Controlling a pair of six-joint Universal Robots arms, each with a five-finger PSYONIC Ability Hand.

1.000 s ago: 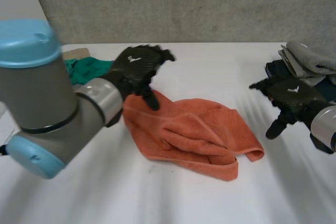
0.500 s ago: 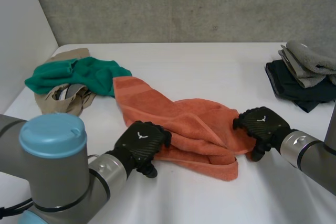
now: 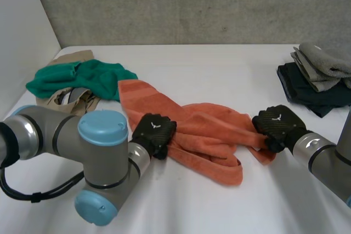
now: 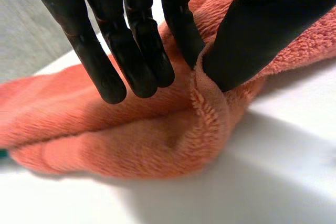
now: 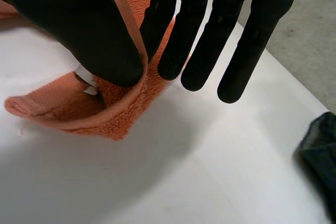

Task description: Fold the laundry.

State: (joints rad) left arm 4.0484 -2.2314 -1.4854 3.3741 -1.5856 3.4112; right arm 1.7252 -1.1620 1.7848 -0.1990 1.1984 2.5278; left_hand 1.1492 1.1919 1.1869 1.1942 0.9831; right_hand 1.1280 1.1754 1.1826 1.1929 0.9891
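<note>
Now, for the spreading step as judged from here: work from the two pinches already on the orange towel [image 3: 203,135], crumpled mid-way across the white table [image 3: 219,64]. At its near-left edge, a bunched fold clamped between thumb and fingers of the left hand [image 3: 154,132], with the outer fingers straight and lying over the pile. At its right end, a thin hem nipped between thumb and one finger of the right hand [image 3: 277,127], with the other fingers straight and clear of the cloth.

To do it well, probably: draw the two ends apart evenly, low over the table, until the creases pull flat. Check the left pinch first, since thick folds there may mean several layers caught rather than a single edge. Keep the hem grip firm, as so little terry may slip.

As for containers, nothing serving as one. Just a loose heap of green cloth [image 3: 77,78] over beige cloth [image 3: 68,102] far left, right against the towel, and a folded stack [image 3: 318,75] far right, well apart from it.
</note>
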